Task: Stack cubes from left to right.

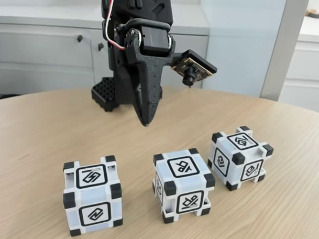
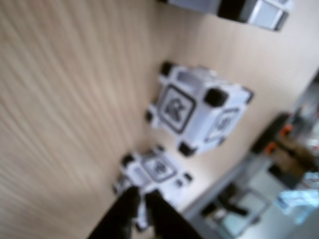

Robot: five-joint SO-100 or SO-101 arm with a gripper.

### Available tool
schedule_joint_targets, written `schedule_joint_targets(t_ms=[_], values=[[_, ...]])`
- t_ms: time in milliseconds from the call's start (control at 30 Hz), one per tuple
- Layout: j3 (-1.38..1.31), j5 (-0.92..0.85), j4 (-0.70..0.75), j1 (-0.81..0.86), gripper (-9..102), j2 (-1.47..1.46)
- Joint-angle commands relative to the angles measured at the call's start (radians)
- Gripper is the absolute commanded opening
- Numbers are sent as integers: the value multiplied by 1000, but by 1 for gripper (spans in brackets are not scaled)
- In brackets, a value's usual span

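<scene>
No legible text; cubes [image 1: 183, 183] bear abstract glyphs.

My arm [image 1: 138, 26] is all matte black printed plastic with faint layer lines. At the wrist sits a boxy black servo with a silvery face. Red, white and black wires loop out at about ten o'clock from it. The gripper [image 1: 145, 121] narrows to a long, pointed black wedge. At three o'clock from the servo a black bracket carries a small bare camera board [image 1: 193, 70] with a round black lens. A black waffle-gridded base block [image 1: 105, 94] sits behind.
</scene>
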Motion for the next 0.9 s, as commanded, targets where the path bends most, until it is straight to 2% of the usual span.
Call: schedule_joint_targets(t_ms=[0,867], values=[[-44,-2,5,-2,0,0],[-44,34,2,-2,0,-2]])
